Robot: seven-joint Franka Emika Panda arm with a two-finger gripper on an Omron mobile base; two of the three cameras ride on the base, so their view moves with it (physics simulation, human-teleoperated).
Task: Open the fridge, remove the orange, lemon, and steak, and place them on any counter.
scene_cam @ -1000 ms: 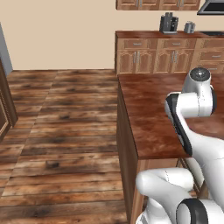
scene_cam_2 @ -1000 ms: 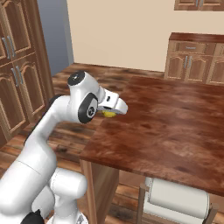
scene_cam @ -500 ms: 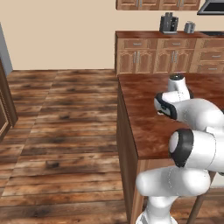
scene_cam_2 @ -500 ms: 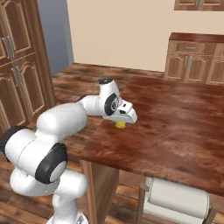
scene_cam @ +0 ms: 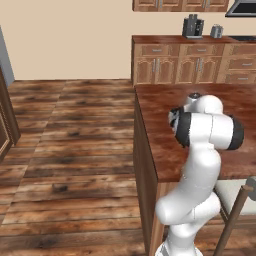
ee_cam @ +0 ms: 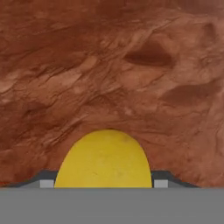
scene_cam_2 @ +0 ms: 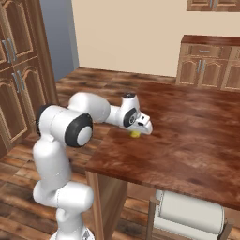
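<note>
Lemon clamped in gripper low over wooden counter, plank floor around.

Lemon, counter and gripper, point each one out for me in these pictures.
lemon (ee_cam: 104, 159): hand view, middle of its yellow skin.
counter (scene_cam_2: 197, 140): right base view, bare wood top.
gripper (scene_cam_2: 136, 132): right base view, hand's underside just over the fruit.

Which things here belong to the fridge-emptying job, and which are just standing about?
Job things:
lemon, in the pincer
counter, under it

Standing about:
wall cabinets
coffee machine
stool
</note>
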